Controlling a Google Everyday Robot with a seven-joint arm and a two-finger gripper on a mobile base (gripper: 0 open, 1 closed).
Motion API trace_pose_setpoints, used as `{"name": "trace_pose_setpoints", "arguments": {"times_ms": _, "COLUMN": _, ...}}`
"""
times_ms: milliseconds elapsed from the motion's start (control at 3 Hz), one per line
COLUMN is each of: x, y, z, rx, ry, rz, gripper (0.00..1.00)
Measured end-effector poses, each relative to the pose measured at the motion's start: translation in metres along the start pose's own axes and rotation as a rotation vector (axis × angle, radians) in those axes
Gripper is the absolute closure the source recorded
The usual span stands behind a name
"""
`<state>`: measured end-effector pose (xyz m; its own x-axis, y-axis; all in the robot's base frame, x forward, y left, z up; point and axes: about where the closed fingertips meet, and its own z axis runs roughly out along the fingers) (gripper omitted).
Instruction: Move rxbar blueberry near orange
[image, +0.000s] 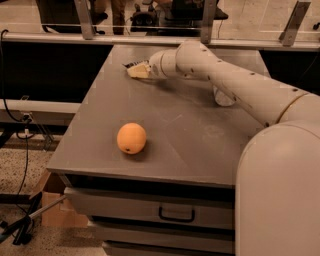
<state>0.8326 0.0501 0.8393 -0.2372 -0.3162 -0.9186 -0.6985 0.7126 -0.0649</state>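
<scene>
1. Where the white arm (240, 90) reaches in from the lower right across the grey desk (190, 150), its gripper (136, 71) sits low over the far left part of the top, pointing left.
2. Whether the gripper is spread or clamped cannot be made out here.
3. A thin dark sliver with pale specks, apparently the rxbar blueberry (131, 64), shows right at the gripper's far edge. It is unclear whether it is held or only lying against the gripper.
4. The orange (132, 138) rests on the desk well apart from the gripper, almost straight toward the front edge from it, its small dark dimple facing forward.
5. To the gripper's right, a clear bottle (222, 96) lies behind the forearm, mostly hidden by it.
6. Below the desk's front edge, a drawer handle (176, 215) shows.
</scene>
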Motion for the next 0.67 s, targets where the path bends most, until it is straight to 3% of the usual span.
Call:
{"name": "trace_pose_setpoints", "arguments": {"times_ms": 333, "x": 0.001, "y": -0.008, "z": -0.012, "rx": 0.008, "ry": 0.014, "rz": -0.016, "gripper": 0.62}}
{"name": "trace_pose_setpoints", "arguments": {"times_ms": 667, "x": -0.005, "y": -0.018, "z": -0.046, "rx": 0.015, "ry": 0.014, "rz": -0.045, "gripper": 0.85}}
